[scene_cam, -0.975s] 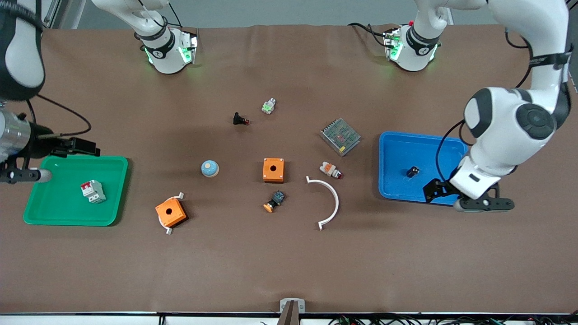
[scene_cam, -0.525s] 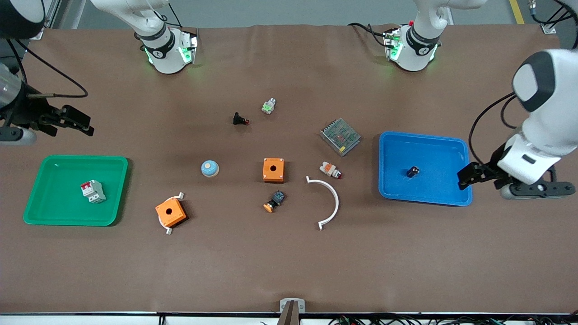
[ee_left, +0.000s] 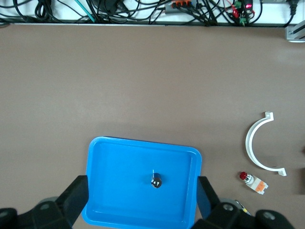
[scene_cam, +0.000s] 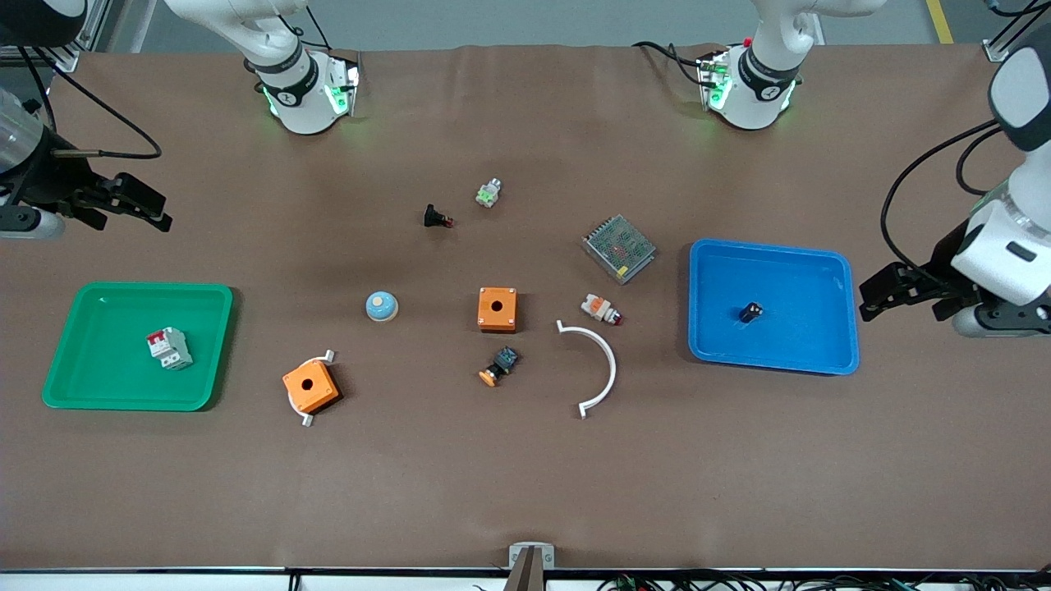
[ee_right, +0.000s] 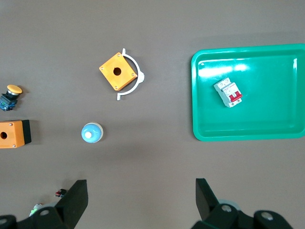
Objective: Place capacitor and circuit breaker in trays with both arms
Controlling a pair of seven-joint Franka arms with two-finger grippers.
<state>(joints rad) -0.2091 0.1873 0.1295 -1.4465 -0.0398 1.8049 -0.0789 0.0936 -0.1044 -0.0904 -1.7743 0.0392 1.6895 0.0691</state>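
Black capacitor (scene_cam: 750, 312) and circuit breaker (scene_cam: 168, 348) lie in trays, apart from both wide-open claws (scene_cam: 895, 290) (scene_cam: 135, 204).

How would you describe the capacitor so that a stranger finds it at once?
Find the blue tray toward the left arm's end of the table. The capacitor lies alone in it: a tiny black stubby cylinder with a light mark on its end, without any red tip or orange cap.

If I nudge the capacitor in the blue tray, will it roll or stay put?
The capacitor is a tiny, stubby black cylinder, so it probably rolls readily if it lies on its side. It looks light, so a small nudge may send it skidding. The blue tray has a raised rim that should stop it.
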